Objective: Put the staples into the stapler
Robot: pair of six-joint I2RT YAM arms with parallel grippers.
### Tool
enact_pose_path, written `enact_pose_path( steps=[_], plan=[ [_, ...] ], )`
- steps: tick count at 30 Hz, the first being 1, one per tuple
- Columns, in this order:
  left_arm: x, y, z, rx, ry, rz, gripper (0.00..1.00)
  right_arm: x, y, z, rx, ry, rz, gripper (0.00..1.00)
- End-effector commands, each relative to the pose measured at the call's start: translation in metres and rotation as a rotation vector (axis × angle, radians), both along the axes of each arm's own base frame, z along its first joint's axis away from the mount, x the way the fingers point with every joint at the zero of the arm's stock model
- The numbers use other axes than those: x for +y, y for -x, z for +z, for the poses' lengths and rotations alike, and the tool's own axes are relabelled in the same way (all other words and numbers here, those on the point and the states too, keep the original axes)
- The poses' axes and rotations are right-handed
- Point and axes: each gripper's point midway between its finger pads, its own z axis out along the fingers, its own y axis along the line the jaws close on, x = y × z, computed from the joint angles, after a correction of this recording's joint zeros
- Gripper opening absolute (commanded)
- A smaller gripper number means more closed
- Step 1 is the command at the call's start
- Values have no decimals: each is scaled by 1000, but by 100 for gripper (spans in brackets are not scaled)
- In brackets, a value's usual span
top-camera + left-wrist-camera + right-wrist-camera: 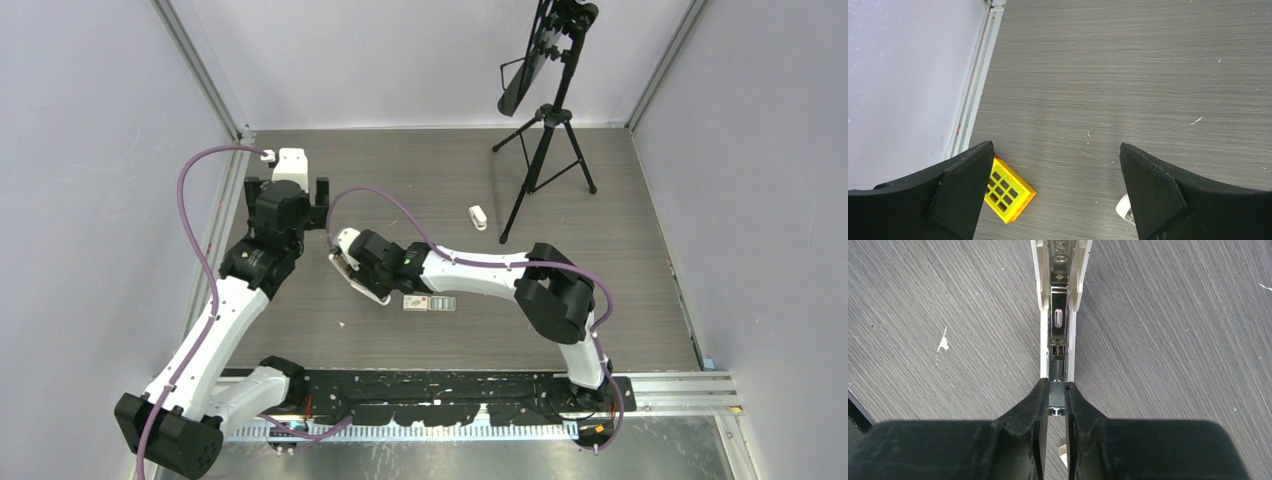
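I am pinching the staples (1057,399) in my right pincer (1057,407). Its jaws are standing nearly closed, with only the thin grey strip filling the gap between them. Just past my fingertips the stapler (1044,340) is lying open on the table (1173,340). Its near end is meeting the strip, and its silver channel (1058,320) is facing up. Its long axis is running straight away from me, in line with the strip I am holding, so I am judging the coming move to be a push forward along that line. Farther off to the left, my left pincer (1056,146) is hanging spread wide and gripping nothing, well apart from the stapler. My right arm is the nearer one.
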Motion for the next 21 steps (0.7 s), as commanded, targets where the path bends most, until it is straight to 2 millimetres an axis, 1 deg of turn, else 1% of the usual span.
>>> enact_pose_path(
  steps=[1,13,21],
  plan=[
    [-4,-6,10,-49,32,-3,99,19,-6,16,-35,-62,22,16],
    [-6,-7,9,-48,35,-11,99,19,-7,7,-41,-35,45,16],
    [-7,-7,9,-47,36,-16,98,17,-9,7,-54,-21,45,16]
  ],
)
